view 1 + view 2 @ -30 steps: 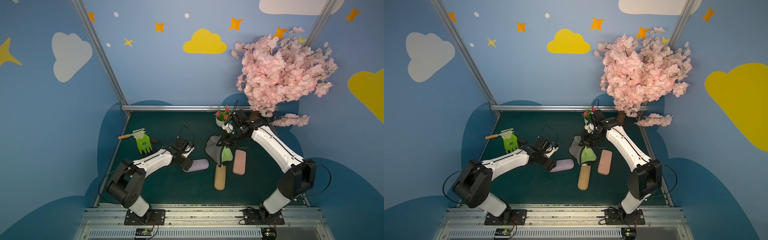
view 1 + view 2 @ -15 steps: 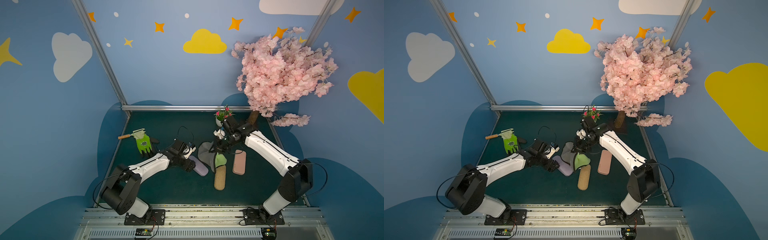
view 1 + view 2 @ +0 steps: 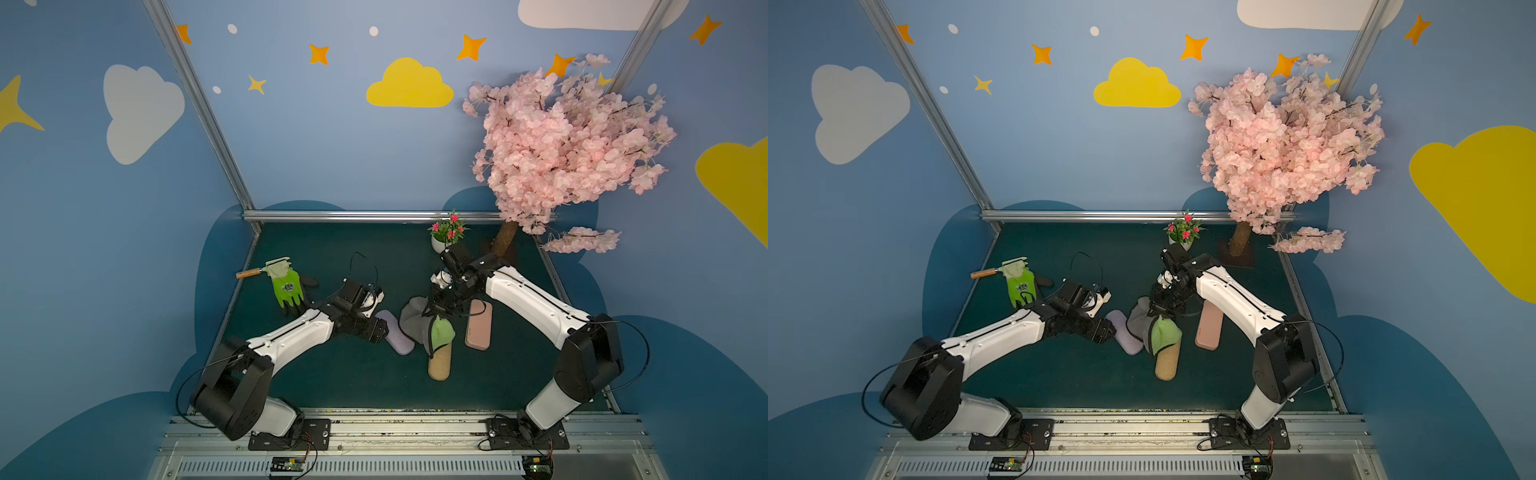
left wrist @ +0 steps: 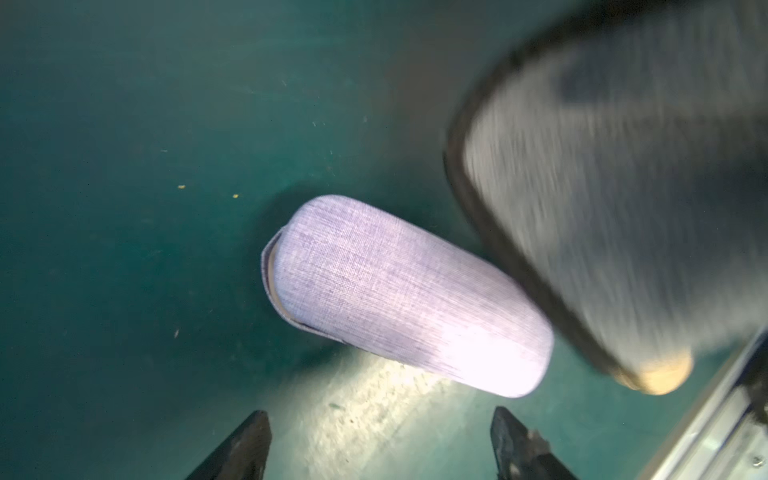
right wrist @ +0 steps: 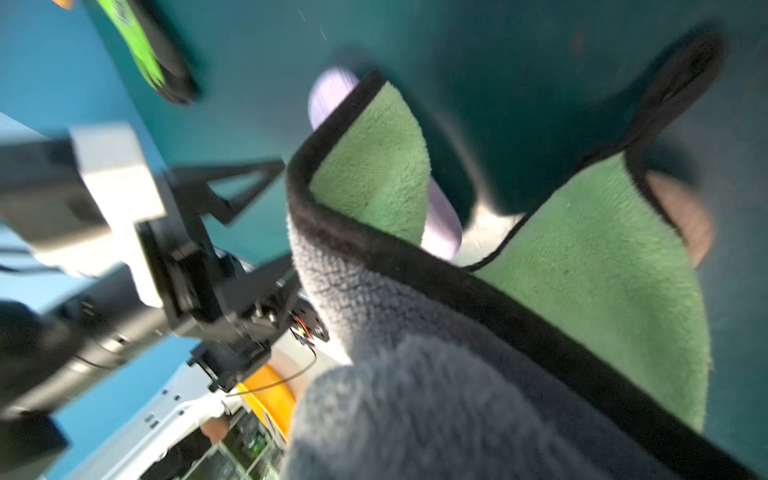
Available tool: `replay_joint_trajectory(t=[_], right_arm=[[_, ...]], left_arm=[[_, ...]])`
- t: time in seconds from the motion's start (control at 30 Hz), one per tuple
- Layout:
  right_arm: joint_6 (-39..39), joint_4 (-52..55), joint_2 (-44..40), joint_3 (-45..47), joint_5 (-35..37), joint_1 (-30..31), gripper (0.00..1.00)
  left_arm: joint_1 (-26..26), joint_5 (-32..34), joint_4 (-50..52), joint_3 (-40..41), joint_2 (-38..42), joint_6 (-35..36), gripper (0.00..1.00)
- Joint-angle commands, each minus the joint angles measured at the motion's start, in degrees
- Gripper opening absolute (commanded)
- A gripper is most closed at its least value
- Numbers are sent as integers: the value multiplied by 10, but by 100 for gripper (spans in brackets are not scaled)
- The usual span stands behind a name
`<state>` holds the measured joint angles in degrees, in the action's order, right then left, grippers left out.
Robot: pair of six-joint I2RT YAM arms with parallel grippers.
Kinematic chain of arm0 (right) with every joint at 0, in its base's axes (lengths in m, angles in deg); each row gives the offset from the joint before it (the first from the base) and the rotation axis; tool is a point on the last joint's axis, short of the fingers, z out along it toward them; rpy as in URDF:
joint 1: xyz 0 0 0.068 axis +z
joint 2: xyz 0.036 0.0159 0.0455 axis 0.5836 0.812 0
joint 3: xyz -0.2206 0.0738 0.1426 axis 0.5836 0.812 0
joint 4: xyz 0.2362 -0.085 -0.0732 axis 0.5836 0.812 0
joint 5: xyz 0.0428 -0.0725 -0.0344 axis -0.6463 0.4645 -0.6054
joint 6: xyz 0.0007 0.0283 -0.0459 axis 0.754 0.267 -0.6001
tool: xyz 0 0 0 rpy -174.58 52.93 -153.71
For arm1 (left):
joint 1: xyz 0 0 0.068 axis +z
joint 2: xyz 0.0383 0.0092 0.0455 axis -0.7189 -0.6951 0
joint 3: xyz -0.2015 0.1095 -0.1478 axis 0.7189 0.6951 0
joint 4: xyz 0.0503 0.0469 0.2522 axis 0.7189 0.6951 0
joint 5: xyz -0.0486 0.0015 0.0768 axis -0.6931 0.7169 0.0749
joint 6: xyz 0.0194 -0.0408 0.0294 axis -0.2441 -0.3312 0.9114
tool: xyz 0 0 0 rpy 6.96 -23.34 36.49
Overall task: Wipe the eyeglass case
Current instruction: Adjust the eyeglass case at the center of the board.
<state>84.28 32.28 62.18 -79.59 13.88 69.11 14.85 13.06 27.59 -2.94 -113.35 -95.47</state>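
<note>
Closed lilac eyeglass case [image 3: 395, 338] flat on mat [image 3: 332, 374], grey-green cloth [image 3: 412, 319] beside

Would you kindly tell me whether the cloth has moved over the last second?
Yes. The cloth, held by the right gripper, has shifted away from the flower pot toward the lilac case, now covering the tan case's far end.

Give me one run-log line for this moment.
left gripper: open, empty, lavender case ahead | right gripper: shut on cloth | cloth: hanging beside case, contact unclear
</note>
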Motion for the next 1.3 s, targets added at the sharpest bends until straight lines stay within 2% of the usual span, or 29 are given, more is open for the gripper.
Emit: replay_joint_trajectory(t=[0.0,0.07,0.17,0.3,0.47,0.67,0.77,0.87,1.0,1.17,1.27], right_arm=[[-37,65,38,-22,43,-9,0],[-45,75,72,-31,67,-2,0],[-54,87,114,-36,69,24,0],[-38,72,129,-26,4,73,0],[5,32,138,-35,-73,131,0],[18,12,148,-53,-90,143,0],[6,27,125,-43,-72,118,0],[-14,41,76,-44,-69,84,0],[-36,60,23,-70,-75,34,0],[-27,41,31,-80,-98,30,0],[22,-43,53,-44,-124,51,0]], left_arm=[[-4,-15,-77,54,35,-108,85],[-4,-21,-119,65,29,-144,87],[-3,-50,-104,31,-7,-171,87],[-6,-72,-51,-6,-47,-192,87],[-2,-72,-64,0,-61,-203,87],[25,-81,-48,-23,-83,-170,88],[25,-82,-43,-14,-69,-160,87],[19,-80,-67,27,-20,-138,87],[-16,-6,-131,85,39,-77,89],[-29,33,-145,78,-2,3,90],[-47,44,-170,83,-30,50,92]])
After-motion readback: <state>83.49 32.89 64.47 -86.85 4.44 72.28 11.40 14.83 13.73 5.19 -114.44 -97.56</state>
